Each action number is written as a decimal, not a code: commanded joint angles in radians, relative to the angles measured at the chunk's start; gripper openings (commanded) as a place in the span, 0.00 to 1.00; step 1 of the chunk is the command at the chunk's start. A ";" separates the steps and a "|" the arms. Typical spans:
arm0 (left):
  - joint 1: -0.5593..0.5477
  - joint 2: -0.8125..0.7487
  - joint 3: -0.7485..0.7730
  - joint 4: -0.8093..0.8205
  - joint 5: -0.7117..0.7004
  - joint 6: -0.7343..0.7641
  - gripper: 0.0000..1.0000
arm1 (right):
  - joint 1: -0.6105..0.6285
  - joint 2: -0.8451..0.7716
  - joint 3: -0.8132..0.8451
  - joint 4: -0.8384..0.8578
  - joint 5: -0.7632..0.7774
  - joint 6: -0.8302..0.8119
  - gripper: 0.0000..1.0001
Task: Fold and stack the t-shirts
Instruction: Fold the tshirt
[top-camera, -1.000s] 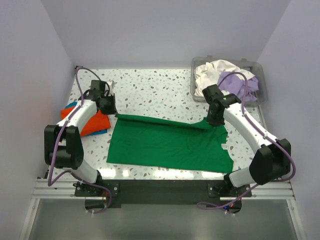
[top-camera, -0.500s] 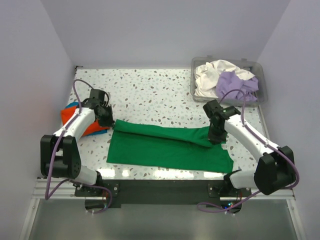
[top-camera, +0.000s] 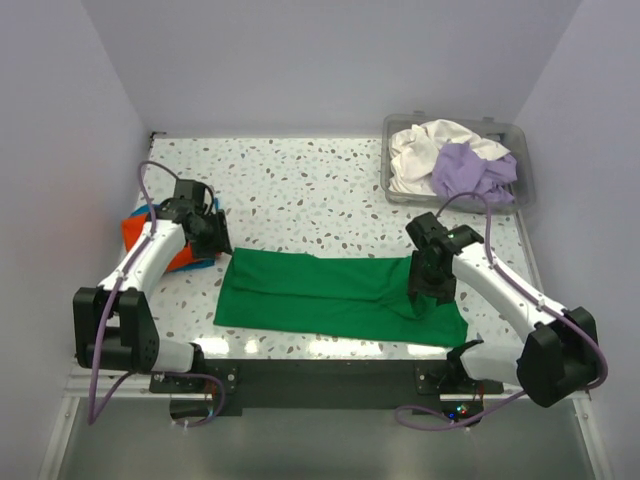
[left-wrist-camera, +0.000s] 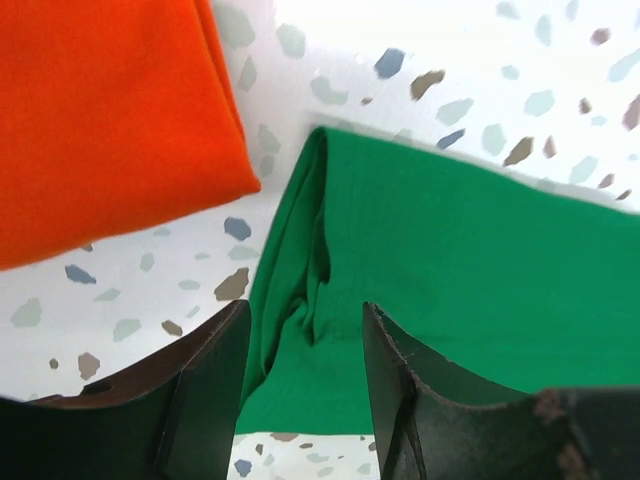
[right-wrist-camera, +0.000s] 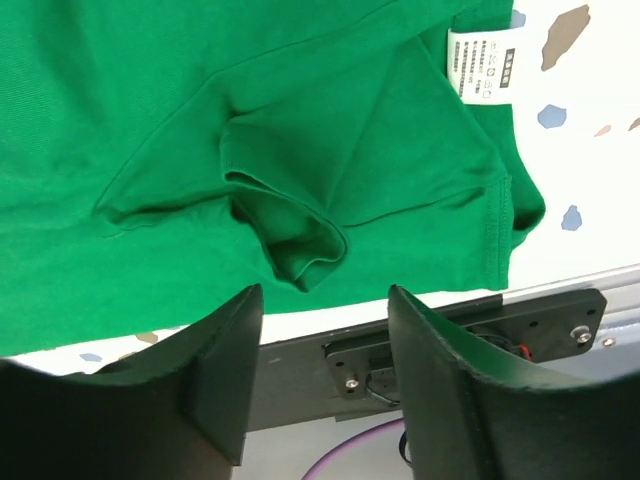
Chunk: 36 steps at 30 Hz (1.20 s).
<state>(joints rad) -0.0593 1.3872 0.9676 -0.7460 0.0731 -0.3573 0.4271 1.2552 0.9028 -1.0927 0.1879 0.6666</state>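
**A:** Left claw (left-wrist-camera: 305, 320)?

**B:** Released. Fingers spread, nothing pinched. The folded end of the green t-shirt (left-wrist-camera: 450, 280) lies flat on the speckled table (left-wrist-camera: 300, 60), under the gap and running ahead. The folded orange t-shirt (left-wrist-camera: 100, 120) sits ahead, to the left in the wrist view, with a strip of table between it and the green.

**A:** Right claw (right-wrist-camera: 325, 300)?

**B:** Also released, fingers wide apart. It hangs over a small rumpled fold in the green cloth, close to the hem. A white label (right-wrist-camera: 483, 65) lies ahead, to the right.

**A:** Other shirts?

**B:** White t-shirt (top-camera: 420, 145) and lavender t-shirt (top-camera: 470, 165), crumpled in the clear bin (top-camera: 527, 180), well beyond the right claw.
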 joint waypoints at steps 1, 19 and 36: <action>0.004 0.002 0.065 0.045 0.042 -0.022 0.53 | 0.006 -0.020 0.045 0.011 0.005 -0.047 0.59; -0.008 0.219 0.030 0.234 0.174 -0.048 0.53 | -0.145 0.234 0.193 0.252 0.038 -0.047 0.59; -0.008 0.245 -0.038 0.277 0.177 -0.043 0.55 | -0.407 0.391 0.235 0.396 0.016 -0.137 0.60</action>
<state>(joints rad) -0.0658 1.6291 0.9356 -0.5137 0.2317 -0.3847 0.0402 1.6390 1.0908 -0.7502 0.2058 0.5602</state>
